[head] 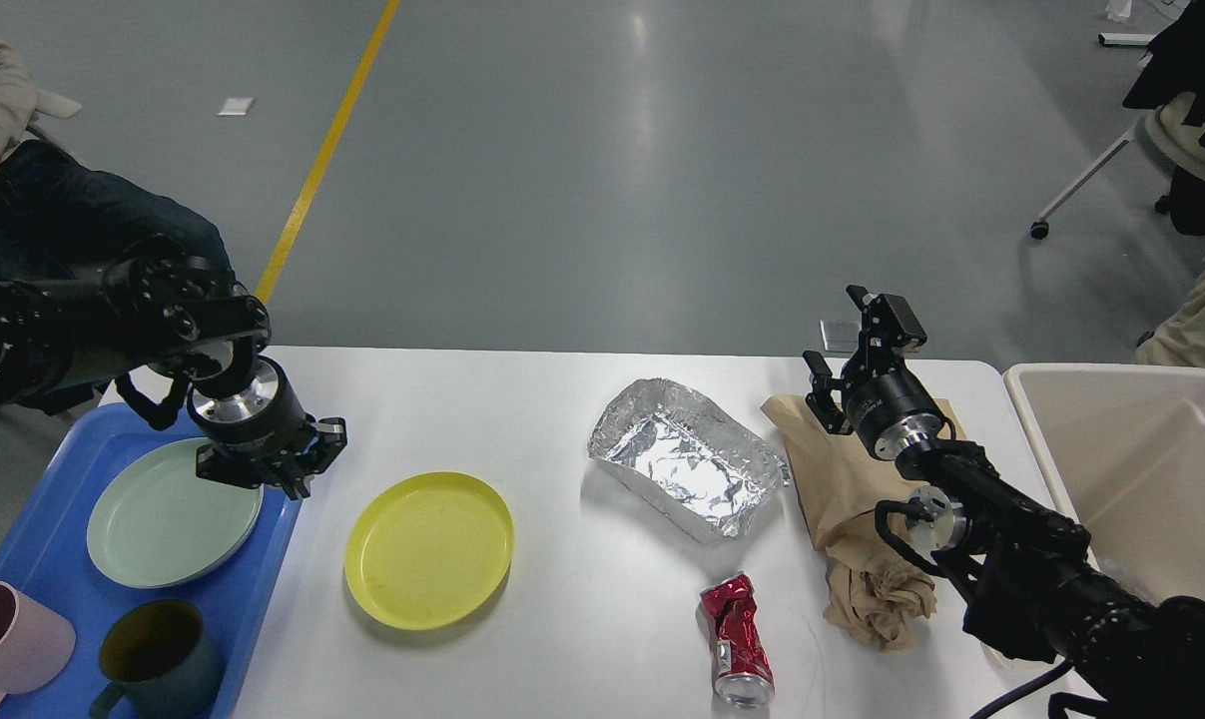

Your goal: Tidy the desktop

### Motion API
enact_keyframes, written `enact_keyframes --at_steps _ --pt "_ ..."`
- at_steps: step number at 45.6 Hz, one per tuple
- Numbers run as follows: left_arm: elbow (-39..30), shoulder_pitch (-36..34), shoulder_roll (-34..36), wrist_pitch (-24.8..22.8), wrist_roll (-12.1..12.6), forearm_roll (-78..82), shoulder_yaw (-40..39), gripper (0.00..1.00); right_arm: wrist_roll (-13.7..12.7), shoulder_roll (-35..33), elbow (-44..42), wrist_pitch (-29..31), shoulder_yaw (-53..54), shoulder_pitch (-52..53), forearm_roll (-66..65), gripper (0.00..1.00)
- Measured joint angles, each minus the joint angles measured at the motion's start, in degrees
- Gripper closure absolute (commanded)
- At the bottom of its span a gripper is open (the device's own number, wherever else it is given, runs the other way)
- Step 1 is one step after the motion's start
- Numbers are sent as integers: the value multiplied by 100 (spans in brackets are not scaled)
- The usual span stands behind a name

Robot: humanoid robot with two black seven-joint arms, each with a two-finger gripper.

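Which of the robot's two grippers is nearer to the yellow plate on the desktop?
Left. The left gripper hangs just up and left of the yellow plate, at the blue tray's edge. The right gripper is far across the desktop, above the brown paper bag.

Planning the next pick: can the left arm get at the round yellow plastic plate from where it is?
Probably yes. The left gripper hangs closed and empty over the blue tray's right edge, and the yellow plate lies flat on the white desktop just to its right, with nothing between them.
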Motion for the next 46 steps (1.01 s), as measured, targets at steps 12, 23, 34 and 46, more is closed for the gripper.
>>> enact_keyframes --at_steps 12,23,34,46 --pt "48 -23 374 -15 6 2 -106 100 0 0 4 0 0 0 0 0" --pt "62 75 281 62 -50 29 203 77 -4 0 5 0 0 0 0 0" --pt "45 -313 -126 84 -111 45 698 23 -4 0 5 0 0 0 0 0" --pt "-308 -1055 -645 29 -112 59 1203 5 -4 0 5 0 0 0 -1 0"
